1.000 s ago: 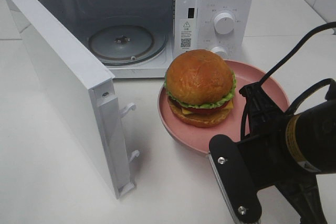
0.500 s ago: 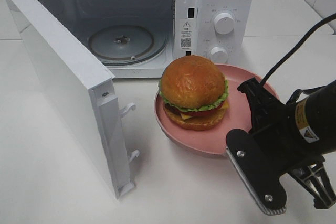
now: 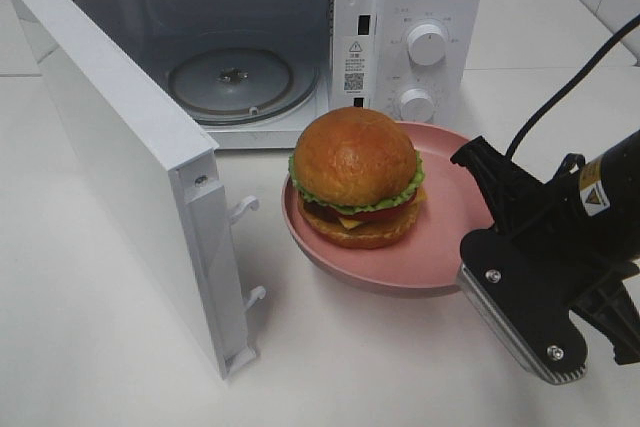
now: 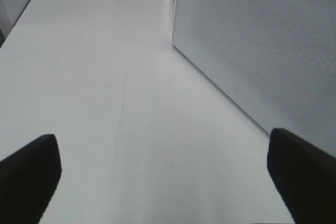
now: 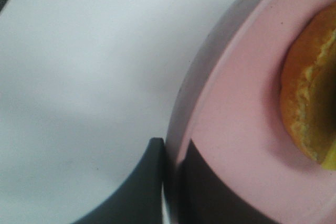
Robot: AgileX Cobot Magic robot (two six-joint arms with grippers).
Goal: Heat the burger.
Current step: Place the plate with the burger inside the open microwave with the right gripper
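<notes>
The burger [image 3: 355, 175] with its golden bun, lettuce and tomato sits on a pink plate [image 3: 440, 247] in front of the open microwave [image 3: 420, 7]. My right gripper [image 3: 468, 163] is shut on the plate's right rim. In the right wrist view its jaws [image 5: 170, 182] pinch that rim, with the plate [image 5: 236, 129] and the edge of the burger [image 5: 310, 103] beside them. My left gripper [image 4: 165, 174] stands open over bare table next to the microwave door [image 4: 252, 51], holding nothing. It does not show in the exterior view.
The microwave door [image 3: 130, 167] is swung wide open to the left. The glass turntable [image 3: 232, 77] inside carries nothing. Two control knobs [image 3: 427, 44] sit on the right panel. A black cable [image 3: 570, 77] trails from the right arm over the white table.
The plate with the burger has shifted left, toward the microwave opening, still in my right gripper. The right arm's body has swung rightward and up in the picture.
</notes>
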